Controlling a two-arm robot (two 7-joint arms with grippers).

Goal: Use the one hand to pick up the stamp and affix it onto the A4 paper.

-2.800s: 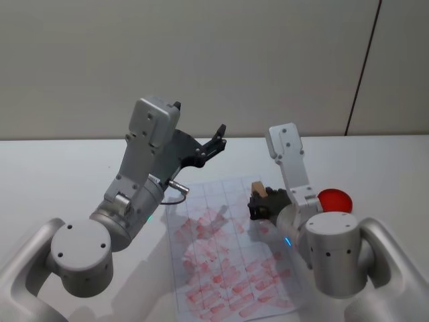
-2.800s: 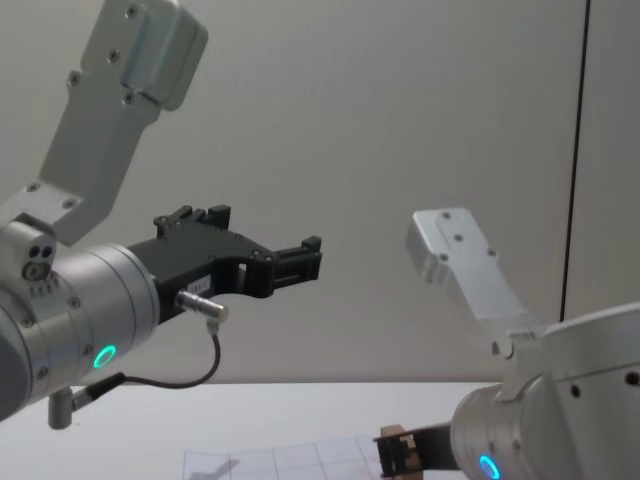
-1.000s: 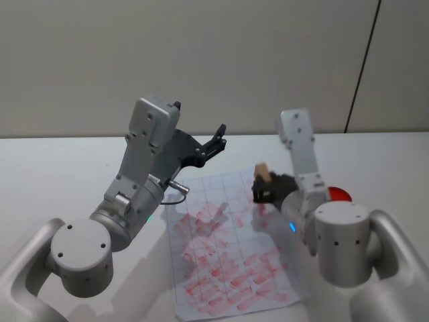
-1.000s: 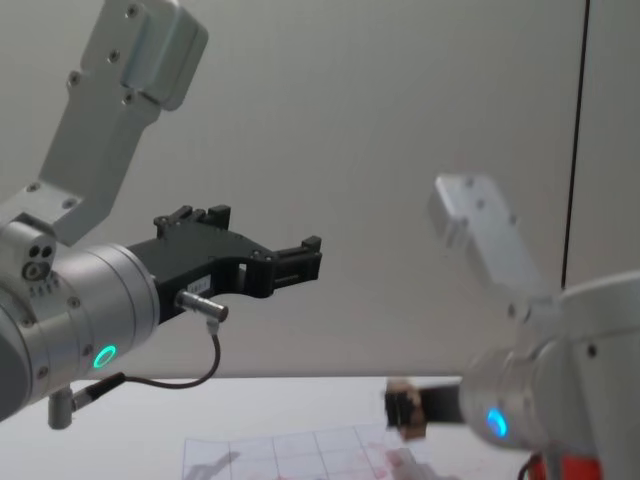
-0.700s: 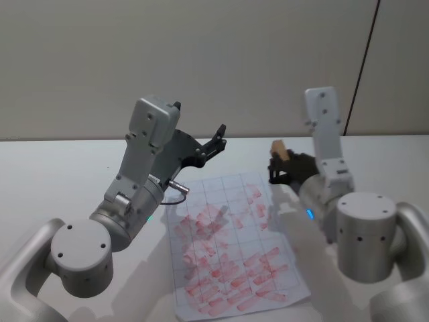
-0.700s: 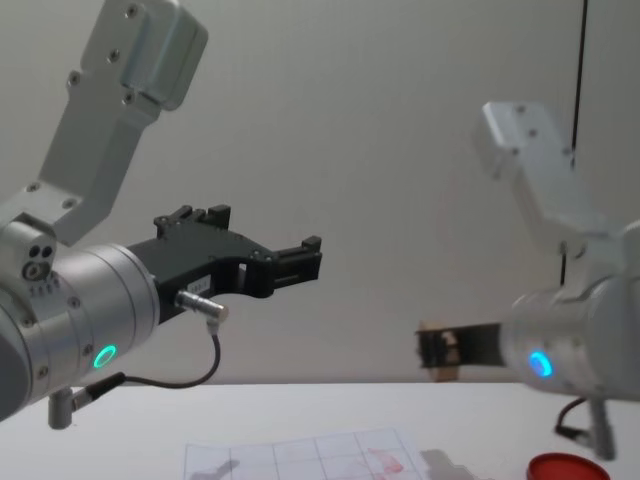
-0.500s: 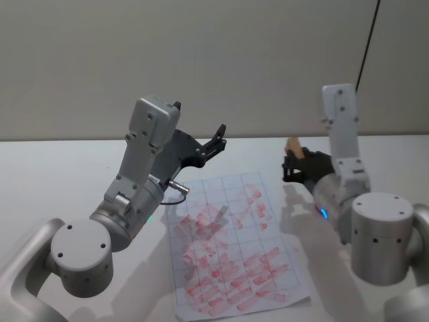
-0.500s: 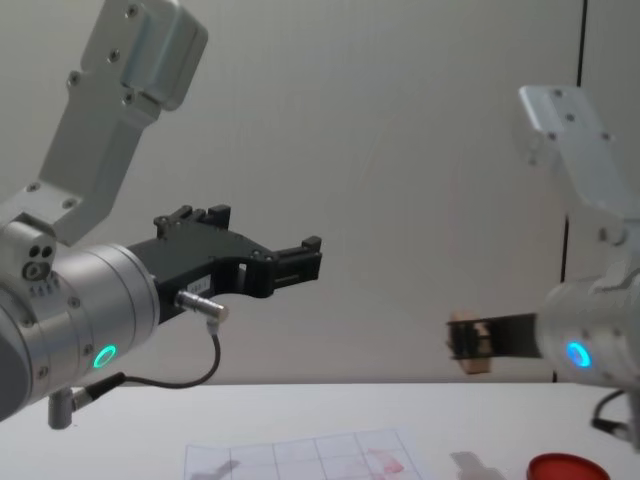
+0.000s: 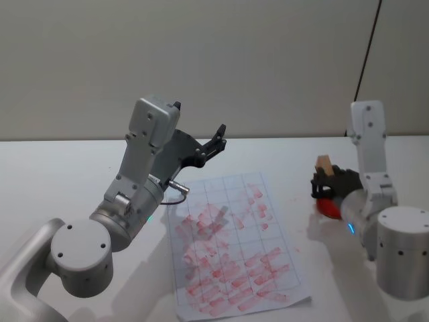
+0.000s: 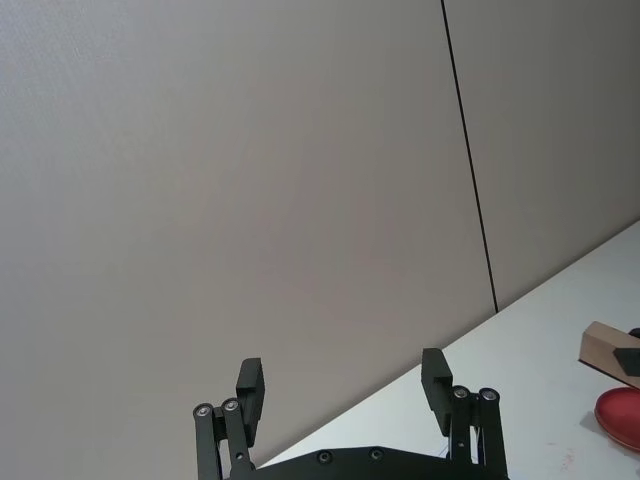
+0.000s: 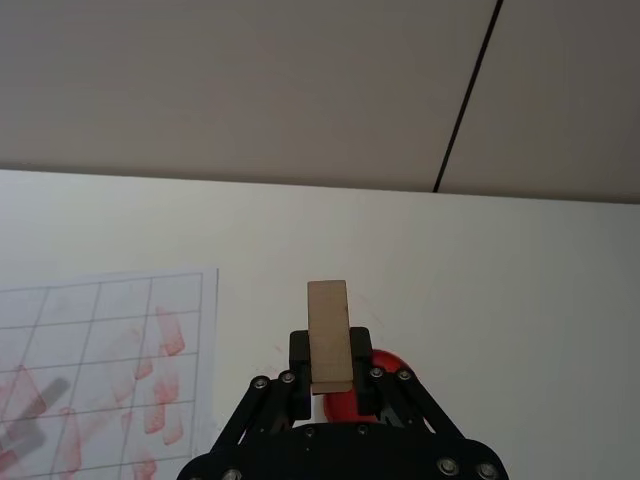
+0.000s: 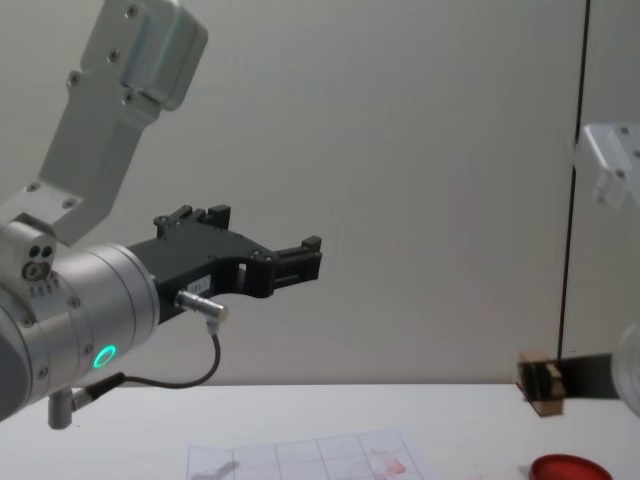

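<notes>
The tan wooden stamp [image 9: 324, 164] stands upright between the fingers of my right gripper [image 9: 326, 181], which is shut on it. It hangs just above the red ink pad [image 9: 328, 206], to the right of the A4 paper [image 9: 231, 241]. In the right wrist view the stamp [image 11: 328, 335] sticks up from the gripper [image 11: 330, 368], with the pad [image 11: 386, 361] behind it and the paper [image 11: 100, 330] off to the side. The chest view shows the stamp [image 12: 543, 386] above the pad [image 12: 565, 467]. My left gripper [image 9: 216, 139] is raised and open over the table's far side.
The gridded paper [image 12: 310, 460] carries many reddish marks and lies at a slant on the white table [image 9: 53, 174]. The left arm's elbow hangs to the left of the paper. A wall stands close behind the table.
My right gripper has carried the stamp up off the paper and to the right, then down over the ink pad. The paper lies where it was. The left arm has not moved.
</notes>
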